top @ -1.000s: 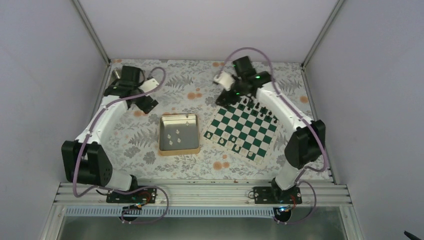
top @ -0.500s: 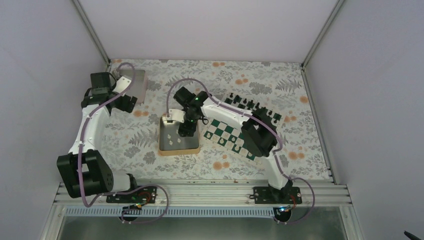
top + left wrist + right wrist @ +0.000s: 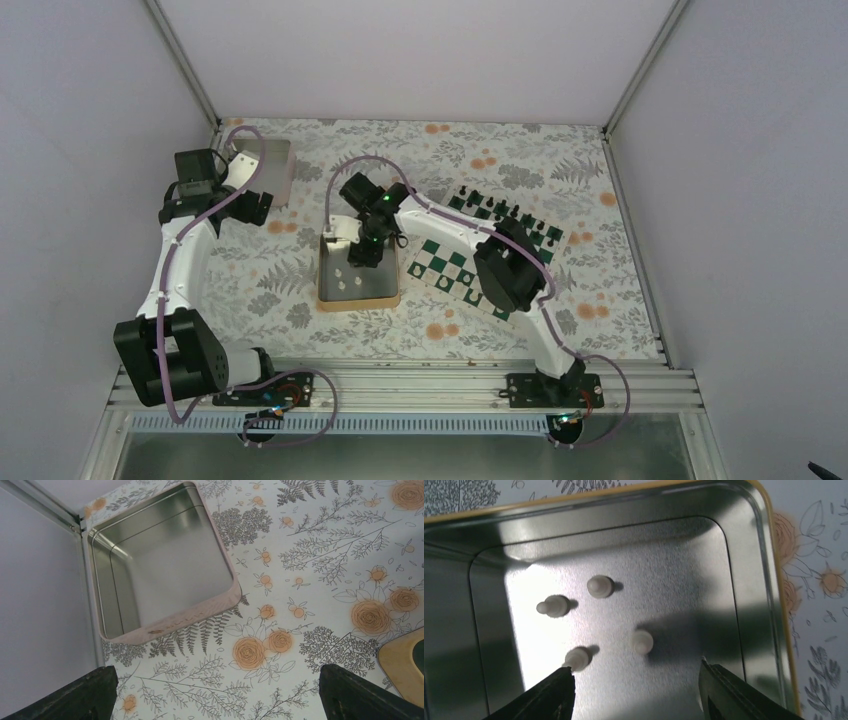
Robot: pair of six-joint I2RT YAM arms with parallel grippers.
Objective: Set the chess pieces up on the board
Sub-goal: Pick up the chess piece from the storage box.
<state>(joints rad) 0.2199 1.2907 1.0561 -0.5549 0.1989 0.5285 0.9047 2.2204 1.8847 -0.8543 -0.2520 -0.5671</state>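
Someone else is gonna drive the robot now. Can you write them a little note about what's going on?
Left gripper: open, holding nothing, hovering over the flowery tablecloth near the pinkish square metal tray.
Right gripper: open, gripping nothing, low inside the square gold-rimmed metal tin.
Pieces: four tiny white chess pieces lie in the tin.
Board: the green-and-white chessboard sits right of the tin, partly hidden by the right arm.
Done: tiny black chess pieces stand along its far edge; a few white ones seem placed on its near side.
Left: move the four white pieces onto the board.
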